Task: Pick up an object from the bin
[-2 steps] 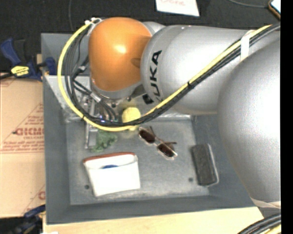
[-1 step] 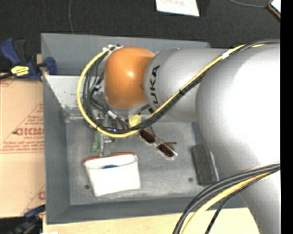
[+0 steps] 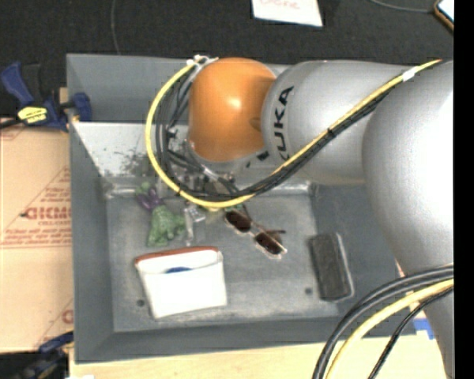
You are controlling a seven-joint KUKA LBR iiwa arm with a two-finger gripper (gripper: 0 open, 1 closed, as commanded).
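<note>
Five loose things lay in the grey bin (image 3: pixel 91 290) beneath me: a green toy figure (image 3: pixel 166 226) and a small purple piece (image 3: pixel 148 200) at the left, sunglasses (image 3: pixel 254 232) in the middle, a dark grey block (image 3: pixel 329 265) at the right, and a white box with a red rim (image 3: pixel 182 281) in front. My wrist, under its orange cover (image 3: pixel 225 109), hung over the back of the bin, nearest the green toy and the sunglasses. Whether my jaws were apart or together I could not tell.

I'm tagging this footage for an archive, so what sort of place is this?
Probably a robotics lab's bin-picking station: a silver KUKA arm with cables reaches over a grey metal bin holding loose odds and ends, such as sunglasses, a green toy and a white box.
</note>
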